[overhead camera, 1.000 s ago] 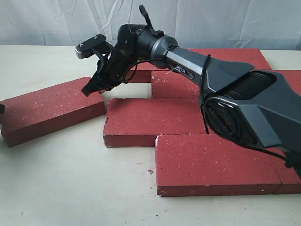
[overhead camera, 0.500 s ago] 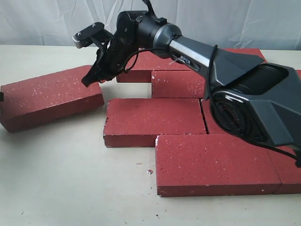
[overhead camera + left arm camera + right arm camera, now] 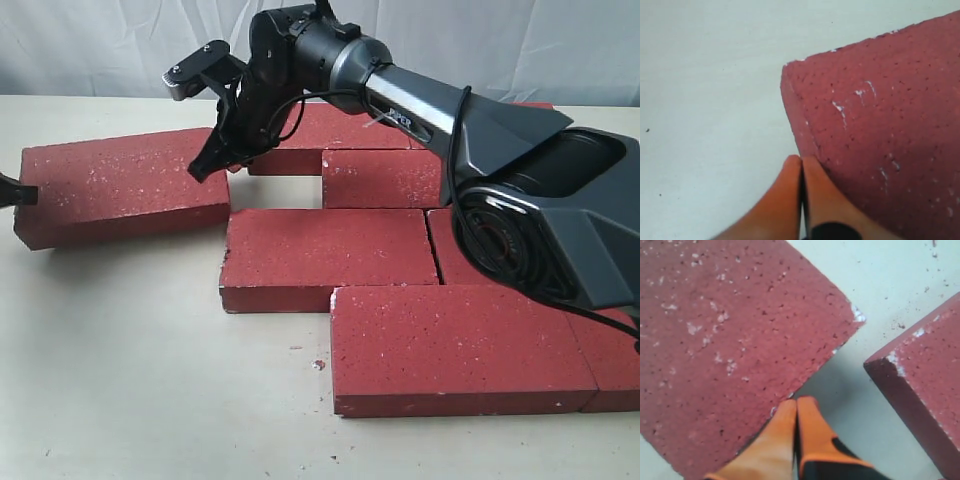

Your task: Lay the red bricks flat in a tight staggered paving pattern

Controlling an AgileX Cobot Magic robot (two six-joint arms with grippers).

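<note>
Right gripper (image 3: 796,404): orange fingers (image 3: 780,437) pressed together, no gap between them. The fingertips lie at the short edge of a flat red brick (image 3: 735,335) with white speckles and a chipped corner. A second red brick (image 3: 930,385) lies apart, across a strip of pale counter (image 3: 880,285) bearing small dark crumbs (image 3: 900,326).

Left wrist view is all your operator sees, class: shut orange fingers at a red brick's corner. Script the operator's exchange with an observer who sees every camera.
Operator: Where does my brick lie?
Observer: The loose brick lies skewed, left of the paved bricks, not lined up with their rows.
Operator: Where is the other arm?
Observer: The right gripper, fingers shut, is over that brick's right end in the exterior view, close to the back row.
</note>
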